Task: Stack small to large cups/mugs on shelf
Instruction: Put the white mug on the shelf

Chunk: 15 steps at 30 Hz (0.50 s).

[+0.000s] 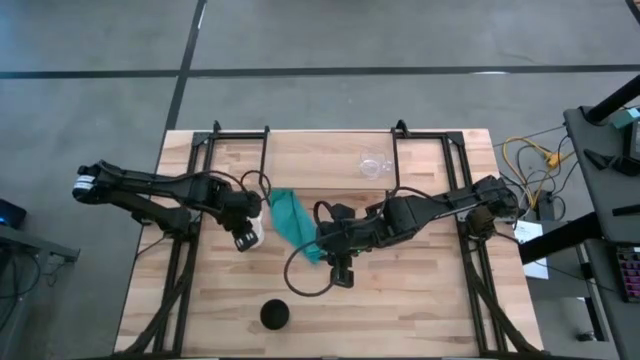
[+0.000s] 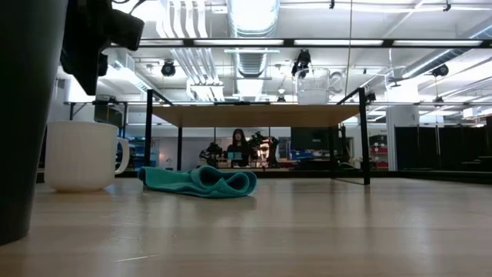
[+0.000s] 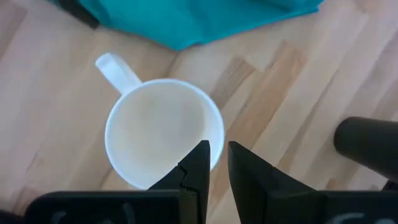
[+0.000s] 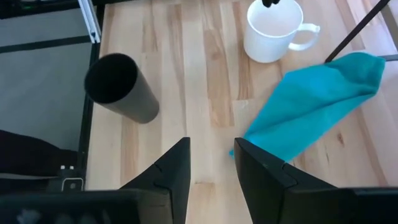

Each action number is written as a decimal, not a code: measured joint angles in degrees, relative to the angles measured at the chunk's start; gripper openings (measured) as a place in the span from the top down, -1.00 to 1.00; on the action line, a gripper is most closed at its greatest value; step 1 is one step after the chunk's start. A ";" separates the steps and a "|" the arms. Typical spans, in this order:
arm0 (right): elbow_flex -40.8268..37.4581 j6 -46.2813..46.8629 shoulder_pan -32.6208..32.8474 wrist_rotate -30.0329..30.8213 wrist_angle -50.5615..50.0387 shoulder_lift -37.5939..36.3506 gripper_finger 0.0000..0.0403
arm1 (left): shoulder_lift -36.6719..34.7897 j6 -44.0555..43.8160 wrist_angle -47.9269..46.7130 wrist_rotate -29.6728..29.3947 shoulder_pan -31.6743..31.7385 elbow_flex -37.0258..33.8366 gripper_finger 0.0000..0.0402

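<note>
The white handled mug (image 1: 256, 226) (image 2: 81, 155) stands upright on the table, next to the teal cloth. My left gripper (image 1: 245, 238) (image 3: 218, 150) hovers above the mug's rim (image 3: 214, 127), narrowly open, one finger over the inside and one over the outside, touching nothing. The black cup (image 1: 275, 315) (image 4: 121, 87) stands upright near the table's near edge. My right gripper (image 1: 342, 274) (image 4: 212, 148) is open over bare table between the cloth and the black cup. The clear glass cup (image 1: 372, 165) (image 2: 314, 85) stands on the shelf (image 1: 330, 150) (image 2: 254, 115).
The teal cloth (image 1: 295, 226) (image 2: 201, 181) lies crumpled on the table between the two grippers. The shelf's black legs (image 2: 362, 138) stand at the far side. Bare wood lies to the right of the black cup. A person sits far off in the room behind.
</note>
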 joint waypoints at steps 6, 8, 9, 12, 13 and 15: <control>-0.88 0.02 -0.13 0.00 0.01 0.00 0.41 | 3.19 -1.67 1.42 0.04 -0.66 0.05 0.79; -0.99 0.02 -0.13 0.01 -0.05 0.02 0.41 | 4.81 -1.68 1.50 0.33 -1.41 0.05 0.79; -1.07 0.02 -0.13 0.02 0.01 0.02 0.41 | 5.78 -1.68 1.50 0.51 -1.78 0.05 0.79; -1.17 0.02 -0.13 -0.01 -0.01 0.02 0.41 | 8.85 -1.68 1.56 0.59 -2.69 0.07 0.79; -1.17 0.02 -0.13 -0.01 -0.01 0.02 0.41 | 9.86 -1.68 1.54 0.61 -2.82 0.07 0.79; -1.17 0.01 -0.14 -0.01 0.00 0.02 0.41 | 11.40 -1.68 1.48 0.69 -2.89 0.07 0.79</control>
